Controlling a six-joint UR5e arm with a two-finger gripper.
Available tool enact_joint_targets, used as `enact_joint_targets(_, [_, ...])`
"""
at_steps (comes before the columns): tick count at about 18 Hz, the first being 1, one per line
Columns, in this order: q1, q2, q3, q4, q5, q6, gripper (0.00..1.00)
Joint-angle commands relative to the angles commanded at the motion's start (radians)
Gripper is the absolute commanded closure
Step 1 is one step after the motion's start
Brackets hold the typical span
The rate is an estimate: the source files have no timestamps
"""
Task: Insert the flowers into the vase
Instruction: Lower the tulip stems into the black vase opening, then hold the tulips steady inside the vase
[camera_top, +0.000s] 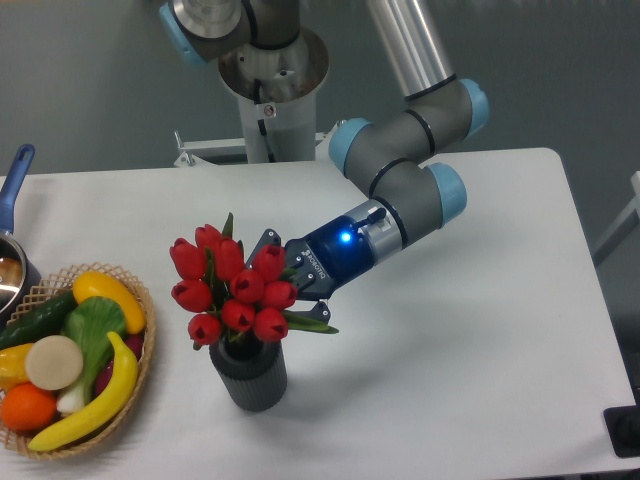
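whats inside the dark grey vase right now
The green stems of the red tulip bunch go down into the ribbed dark grey cylindrical vase, with the buds sitting just above its rim. The blooms and leaves cover the opening, so how deep the stems reach cannot be seen.

The flowers (232, 285) sit in the vase (248, 373) on the counter (470, 380). The gripper (290, 285) is just right of them. A basket (128, 400) lies left.
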Motion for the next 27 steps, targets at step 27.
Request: enact_joint_targets(27, [0.0,-0.051,-0.037,0.0,0.029,0.101,0.69])
